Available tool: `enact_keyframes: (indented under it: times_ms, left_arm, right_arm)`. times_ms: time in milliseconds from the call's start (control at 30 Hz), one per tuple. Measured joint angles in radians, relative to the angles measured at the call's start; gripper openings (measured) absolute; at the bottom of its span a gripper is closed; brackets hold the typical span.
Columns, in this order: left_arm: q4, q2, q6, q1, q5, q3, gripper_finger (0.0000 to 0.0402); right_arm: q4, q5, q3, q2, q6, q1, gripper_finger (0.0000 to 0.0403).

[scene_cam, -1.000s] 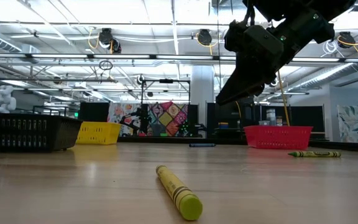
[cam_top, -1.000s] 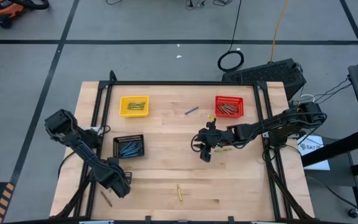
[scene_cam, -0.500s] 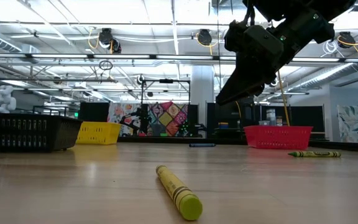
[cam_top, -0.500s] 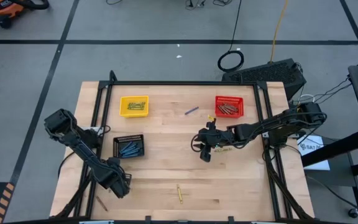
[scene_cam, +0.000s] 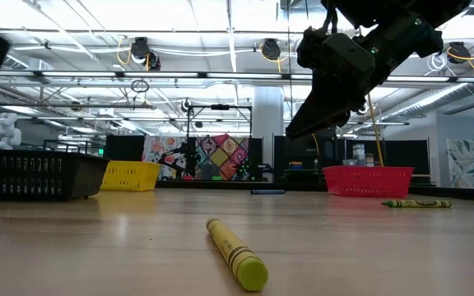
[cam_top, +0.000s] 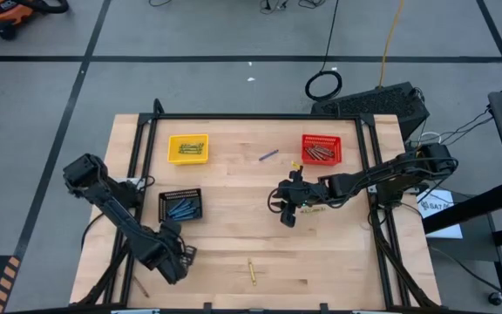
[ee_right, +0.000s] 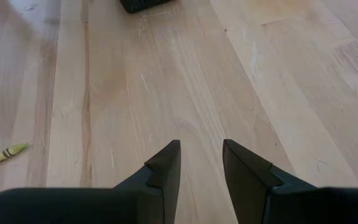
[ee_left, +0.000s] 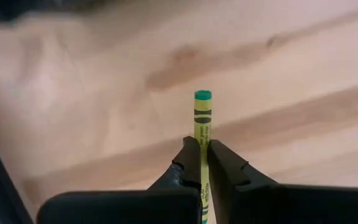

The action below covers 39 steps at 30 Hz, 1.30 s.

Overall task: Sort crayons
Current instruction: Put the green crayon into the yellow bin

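Observation:
My left gripper [cam_top: 178, 259] is over the table's near left part, shut on a yellow-green crayon [ee_left: 202, 118] with a green end. My right gripper [cam_top: 288, 215] hangs open and empty above the table's middle; it also shows in the low view [scene_cam: 303, 127] and its own wrist view [ee_right: 201, 155]. Loose crayons lie flat on the wood: a yellow one [cam_top: 252, 271] near the front edge, seen close in the low view [scene_cam: 235, 253], a green-yellow one [cam_top: 314, 208] by my right gripper, a blue one [cam_top: 269, 155] at the back, and a brown one [cam_top: 144, 285] at the near left. My left gripper pinches the crayon's shaft [ee_left: 202, 146] between its two fingertips. The crayon lies across the fingers and sticks out past them, its green end [ee_left: 202, 95] foremost. I cannot tell whether that end touches the table.
A yellow basket [cam_top: 188, 147] stands at the back left, a red basket [cam_top: 322, 149] at the back right and a black basket [cam_top: 180, 205] at the middle left, each holding crayons. Bare wood lies between the baskets and the front edge.
My left gripper has shut on the crayon and gone up a little and toward the table's right edge. A dark blurred part of that arm now shows at the low view's upper left corner.

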Motion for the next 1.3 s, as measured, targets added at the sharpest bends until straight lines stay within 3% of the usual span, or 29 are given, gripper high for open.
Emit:
enact_keyframes:
  times_ms: [233,400,667,933,1300]
  left_arm:
    - [-0.067,-0.002,0.002,0.01,-0.148,0.043,0.0005]
    - [-0.074,-0.008,0.06,0.043,-0.206,0.044,0.0005]
    - [-0.094,-0.08,0.214,0.129,-0.407,0.046,0.0005]
    - [-0.277,-0.15,0.338,0.284,-0.531,0.046,0.0005]
    - [-0.281,-0.198,0.728,0.581,-0.589,0.046,0.0005]
  right_arm:
    - [0.0,0.0,0.0,0.0,0.008,0.0,0.0107]
    - [0.0,0.0,0.0,0.0,0.012,0.0,0.0107]
    - [0.0,0.003,0.0,0.0,0.001,0.0,0.0107]
    - [0.02,0.005,0.0,0.0,-0.058,-0.003,0.0107]
    - [0.123,0.005,0.0,0.0,-0.186,-0.04,0.0107]
